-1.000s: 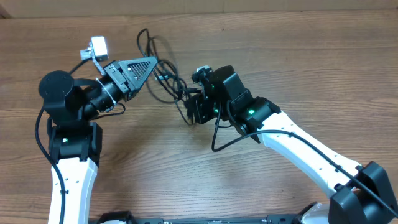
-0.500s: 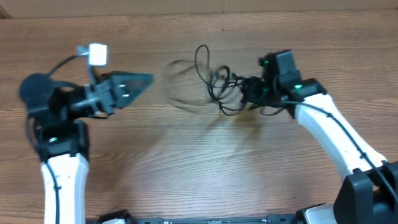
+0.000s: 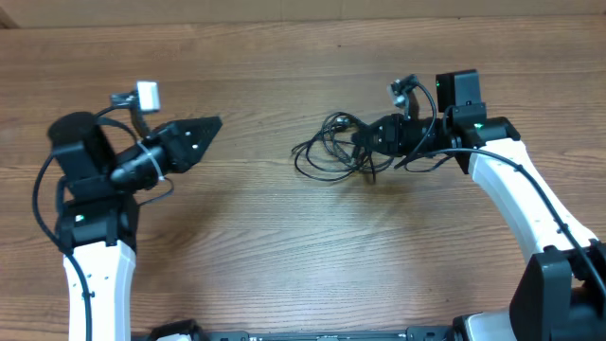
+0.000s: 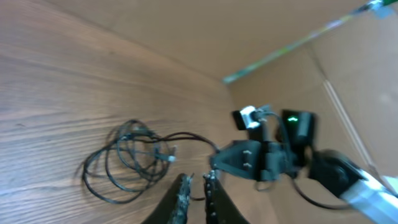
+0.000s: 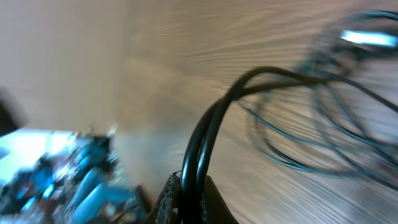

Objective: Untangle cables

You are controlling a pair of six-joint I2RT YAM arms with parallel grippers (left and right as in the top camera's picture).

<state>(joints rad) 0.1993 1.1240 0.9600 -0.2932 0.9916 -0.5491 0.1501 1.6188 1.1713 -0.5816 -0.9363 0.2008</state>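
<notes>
Since the earlier overhead frames, the cables (image 3: 327,153) were dragged toward 3 o'clock and the arms were drawn apart. The tangle was seen lying on the wooden table (image 3: 284,256), at about 1 o'clock from its centre. The right gripper (image 3: 367,142) was pinched on several strands at the tangle's 3 o'clock edge. The left gripper (image 3: 213,124) was well apart at 9 o'clock, fingers almost pressed together, nothing held. The cords were judged light, limp and thin, likely to snag on one another. A free outer loop on the 9 o'clock side was judged the best hold.
</notes>
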